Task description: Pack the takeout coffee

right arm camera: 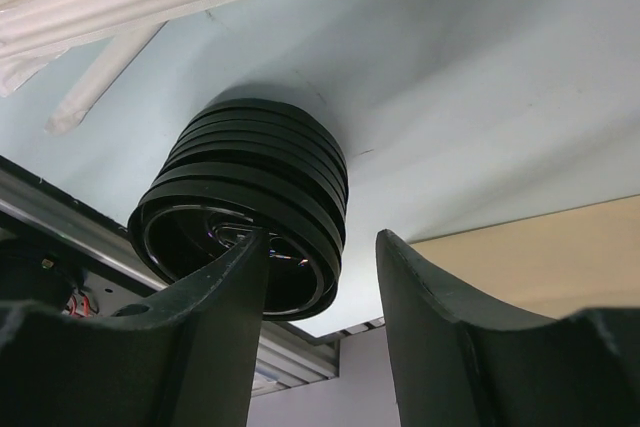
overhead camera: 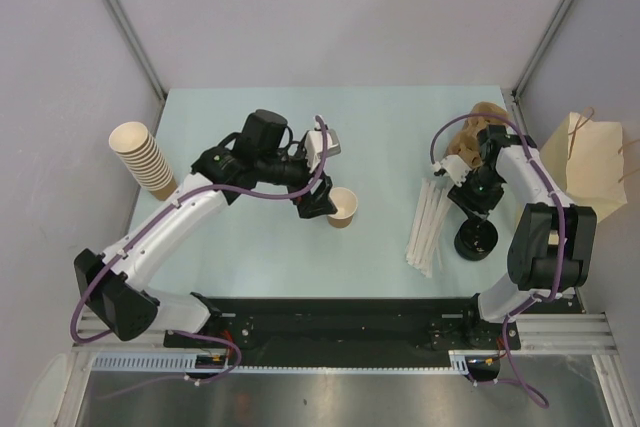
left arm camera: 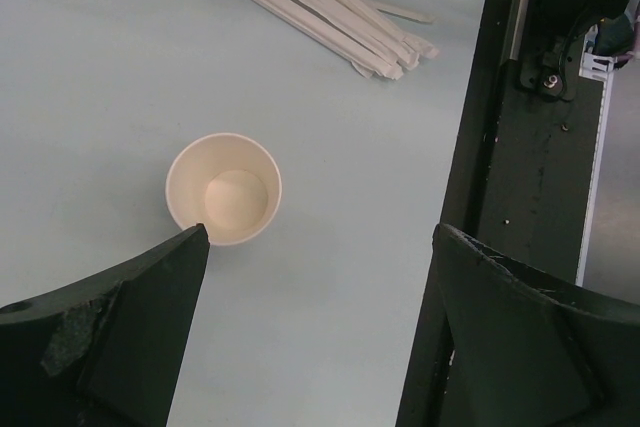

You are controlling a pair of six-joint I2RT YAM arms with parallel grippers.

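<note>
**Coffee not yet packed: cup bare, carrier waiting at the far right**

The pale surface [overhead camera: 250, 257] carries everything, including the paper bag [overhead camera: 590, 167], which stands at its right edge. The brown carrier tray [overhead camera: 478, 127] sits far right, well apart from the paper cup [overhead camera: 343, 208], which stands upright and empty mid-surface. The left jaws are fully wide and hold nothing, just beside the cup and not around it. The right jaws, about half closed, straddle the rim of the top lid on the black lid stack [right arm camera: 250, 177] near right, beside the wrapped straws [overhead camera: 428, 222]. Whether they grip it I cannot tell. By this showing, lidding, seating the cup in the tray and bagging all remain.
</note>
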